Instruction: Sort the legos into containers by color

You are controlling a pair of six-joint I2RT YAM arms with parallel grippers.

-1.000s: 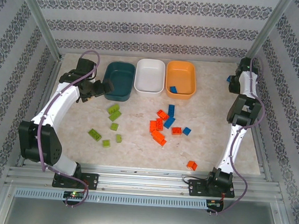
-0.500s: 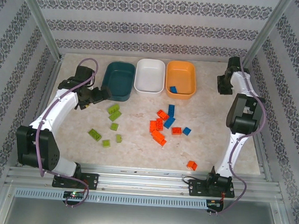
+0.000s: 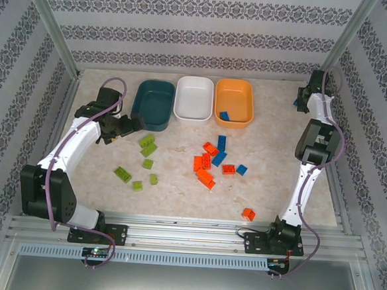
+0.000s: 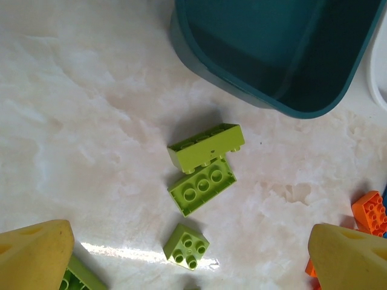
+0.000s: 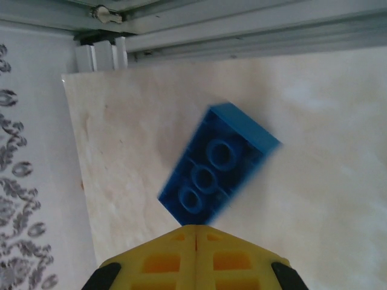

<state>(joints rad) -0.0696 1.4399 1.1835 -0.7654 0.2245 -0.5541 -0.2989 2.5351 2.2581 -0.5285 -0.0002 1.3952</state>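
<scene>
Your right hand (image 5: 196, 231) has swung cornerward, shut, by a blue lego (image 5: 217, 163); left hand (image 3: 130, 123) gapes empty. Only one lego (image 3: 224, 115) sits in the orange bin (image 3: 235, 98).

Containers: dark teal bin (image 3: 155, 102), white bin (image 3: 194, 98), orange bin (image 3: 239, 95), side by side at the far side, left to right.
Green legos (image 3: 147, 142): six, scattered left of centre.
Orange-red legos (image 3: 204, 163): clustered at centre; one stray brick (image 3: 248, 214) near right.
Blue legos (image 3: 221, 143): three among that cluster; one binned brick (image 3: 224, 115) inside the orange bin; one corner brick (image 5: 217, 163) hollow side up, far right.
</scene>
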